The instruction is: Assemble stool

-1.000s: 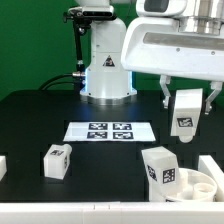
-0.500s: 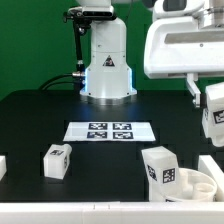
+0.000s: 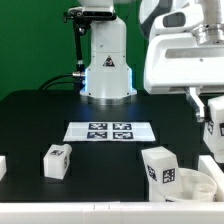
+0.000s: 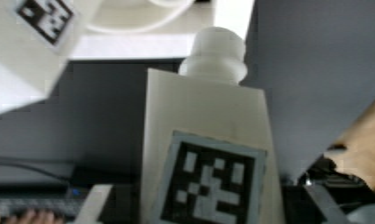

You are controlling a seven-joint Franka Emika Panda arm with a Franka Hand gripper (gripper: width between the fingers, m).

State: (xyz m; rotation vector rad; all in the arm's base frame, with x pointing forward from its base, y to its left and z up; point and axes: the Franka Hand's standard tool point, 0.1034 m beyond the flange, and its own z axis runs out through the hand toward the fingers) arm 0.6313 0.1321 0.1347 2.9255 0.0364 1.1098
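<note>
My gripper (image 3: 212,110) is at the exterior view's right edge, shut on a white stool leg (image 3: 216,126) held upright above the table. In the wrist view this leg (image 4: 205,120) fills the middle, with its square tag low down and its rounded peg pointing away; the gripper (image 4: 210,200) clamps its tagged end. The round seat (image 3: 192,186) lies at the front right, below the held leg. A second leg (image 3: 159,165) stands in the seat. A third leg (image 3: 57,160) lies at the front left. The seat (image 4: 152,22) and a tagged leg (image 4: 27,45) also show in the wrist view.
The marker board (image 3: 110,130) lies flat in the middle of the black table. The robot base (image 3: 107,60) stands behind it. A small white part (image 3: 2,166) shows at the left edge, and low white rails run along the front.
The gripper has carried the leg toward the exterior view's right, from above the table's right part to the frame's edge. The other parts have not moved.
</note>
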